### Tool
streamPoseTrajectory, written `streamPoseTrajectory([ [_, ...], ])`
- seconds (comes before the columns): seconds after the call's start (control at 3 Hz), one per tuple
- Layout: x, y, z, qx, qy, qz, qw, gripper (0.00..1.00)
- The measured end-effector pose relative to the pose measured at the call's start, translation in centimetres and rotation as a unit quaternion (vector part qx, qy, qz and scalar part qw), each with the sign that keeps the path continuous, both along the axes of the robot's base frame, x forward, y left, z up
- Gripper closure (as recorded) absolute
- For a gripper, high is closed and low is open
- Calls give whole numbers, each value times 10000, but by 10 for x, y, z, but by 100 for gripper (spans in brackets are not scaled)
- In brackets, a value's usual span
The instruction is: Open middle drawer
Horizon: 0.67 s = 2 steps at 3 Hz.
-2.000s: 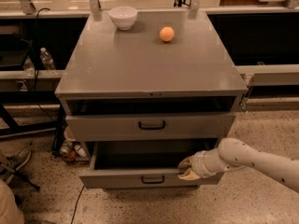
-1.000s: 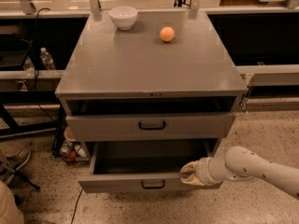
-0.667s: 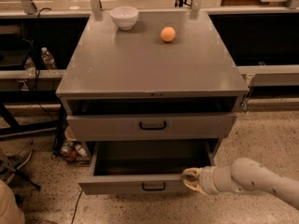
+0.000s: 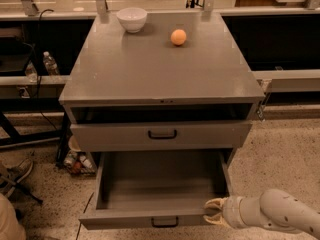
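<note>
The middle drawer (image 4: 150, 184) is pulled well out of the grey cabinet, showing a deep, plain grey interior with nothing in it. Its shallow front carries a small black loop handle (image 4: 165, 222) at the centre. My gripper (image 4: 214, 212) is at the right end of that drawer front, touching its top edge. My pale arm (image 4: 280, 215) reaches in from the lower right. Above it, the taller-fronted drawer (image 4: 210, 135) with the larger black handle (image 4: 162, 134) is closed.
A white bowl (image 4: 132, 19) and an orange ball (image 4: 178, 37) sit on the cabinet top (image 4: 160, 69). Bottles (image 4: 49, 63) and clutter lie left of the cabinet. A shoe (image 4: 15, 176) and dark frame legs are at the lower left. Speckled floor lies to the right.
The middle drawer has slid further out towards the camera. My gripper has moved down and forward with the right end of the drawer front.
</note>
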State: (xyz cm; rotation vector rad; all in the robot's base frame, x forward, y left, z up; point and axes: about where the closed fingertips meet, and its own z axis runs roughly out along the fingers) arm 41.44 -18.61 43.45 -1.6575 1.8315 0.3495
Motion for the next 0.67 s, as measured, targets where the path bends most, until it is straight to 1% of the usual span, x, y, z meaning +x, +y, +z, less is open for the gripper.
streamPoseTrajectory([
  [0.33,0,2,-1,11,10,17,10000,33],
  [0.67,-1,3,-1,17,16,26,10000,9],
])
